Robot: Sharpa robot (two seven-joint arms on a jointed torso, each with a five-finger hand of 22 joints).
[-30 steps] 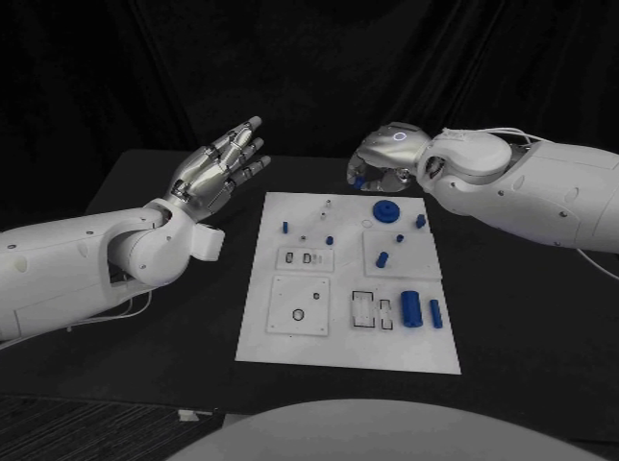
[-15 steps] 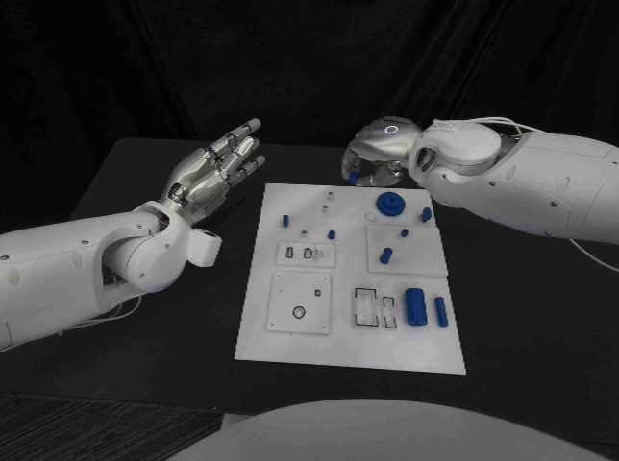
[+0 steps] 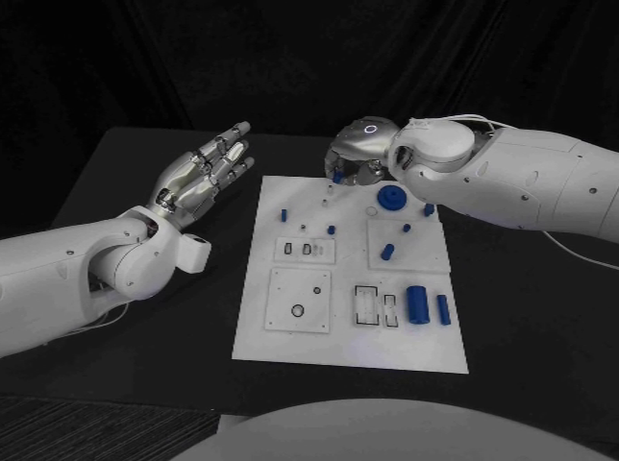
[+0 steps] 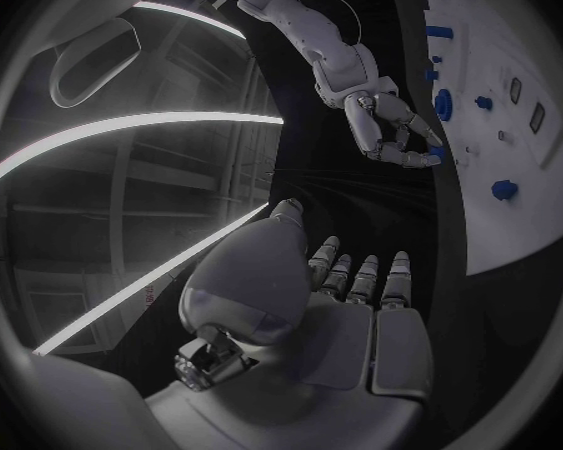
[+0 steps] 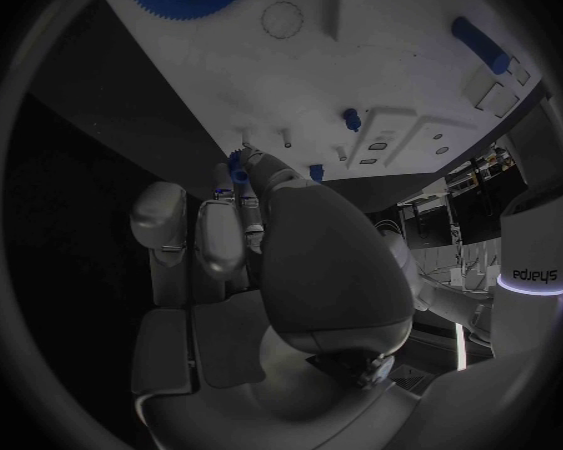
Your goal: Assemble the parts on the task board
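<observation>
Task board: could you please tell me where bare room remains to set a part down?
On the task board, the near strip below the square plate and blue cylinder is bare. The far end is crowded: blue gear, small pegs, and the right hand pinching a small blue part.

- The board (image 3: 349, 327) looks like smooth, matt white plastic.
- The parts (image 3: 415, 305) look like blue plastic.
- The hands, left (image 3: 202, 176) and right (image 3: 359, 154), are shiny silver, like metal.
- The arms (image 3: 61, 279) are smooth white plastic.
- The table (image 3: 158, 355) is black and matt.
</observation>
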